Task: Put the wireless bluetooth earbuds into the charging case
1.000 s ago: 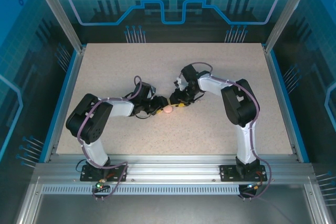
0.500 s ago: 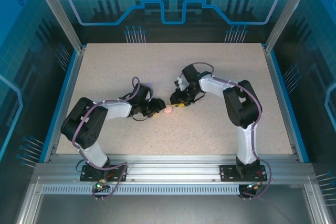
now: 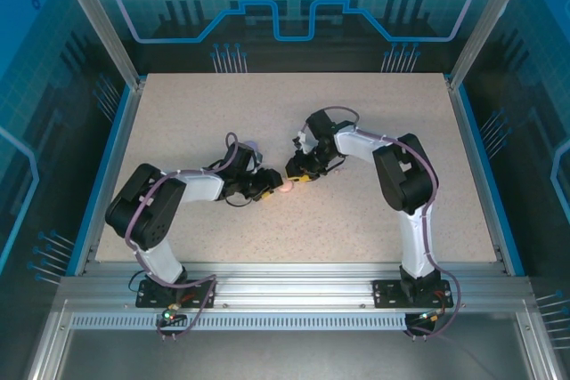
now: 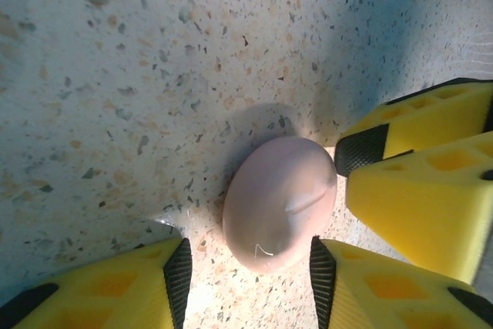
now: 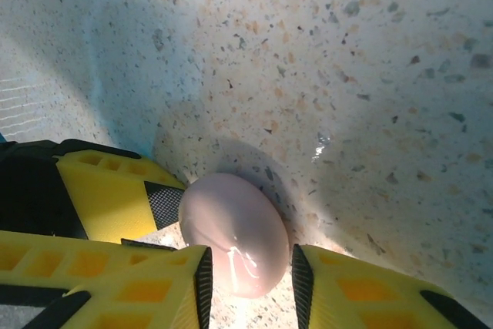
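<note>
Right gripper (image 5: 248, 267) narrowed onto pink charging case (image 5: 235, 244) at counter (image 3: 374, 122) centre, not yet gripping it; left gripper (image 4: 248, 256) half-open round it. Risk: smooth case cd squirt out under off-centre squeeze.

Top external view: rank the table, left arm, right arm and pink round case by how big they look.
1. table: largest by far.
2. left arm and right arm: they look about alike, so I won't rank them.
3. pink round case: smallest, a speck between the arms.

arms (image 3: 405, 175): black-and-white shells | cables (image 3: 233, 141): purple | fingers (image 4: 385, 290): yellow, black pads
</note>
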`<state>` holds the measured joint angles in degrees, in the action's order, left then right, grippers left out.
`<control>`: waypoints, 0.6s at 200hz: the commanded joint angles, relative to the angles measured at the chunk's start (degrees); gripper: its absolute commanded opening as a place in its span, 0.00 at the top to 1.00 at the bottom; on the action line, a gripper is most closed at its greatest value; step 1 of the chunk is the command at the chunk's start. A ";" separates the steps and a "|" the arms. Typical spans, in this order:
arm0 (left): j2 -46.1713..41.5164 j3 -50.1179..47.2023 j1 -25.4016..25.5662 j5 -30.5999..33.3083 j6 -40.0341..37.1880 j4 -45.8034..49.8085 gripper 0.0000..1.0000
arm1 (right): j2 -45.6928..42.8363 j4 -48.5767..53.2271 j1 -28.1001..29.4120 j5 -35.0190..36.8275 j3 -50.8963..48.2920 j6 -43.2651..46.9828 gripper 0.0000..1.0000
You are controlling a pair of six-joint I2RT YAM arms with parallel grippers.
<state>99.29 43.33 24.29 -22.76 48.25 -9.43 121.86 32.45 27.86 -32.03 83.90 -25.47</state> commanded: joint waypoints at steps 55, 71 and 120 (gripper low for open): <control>4.60 -0.17 0.64 -3.40 2.95 -5.67 0.56 | 1.65 -1.20 0.62 -3.33 -0.42 -0.10 0.72; 4.94 -0.05 0.83 -3.71 3.39 -6.73 0.56 | 1.51 -2.08 0.57 -3.85 -1.27 -0.55 0.73; 6.24 0.61 1.15 -4.83 5.43 -9.78 0.58 | 1.27 -3.61 0.56 -4.35 -2.98 -1.16 0.75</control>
<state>101.56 43.38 24.12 -25.36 52.03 -14.11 122.39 29.63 27.86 -34.85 82.28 -25.93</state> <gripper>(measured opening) 0.423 0.253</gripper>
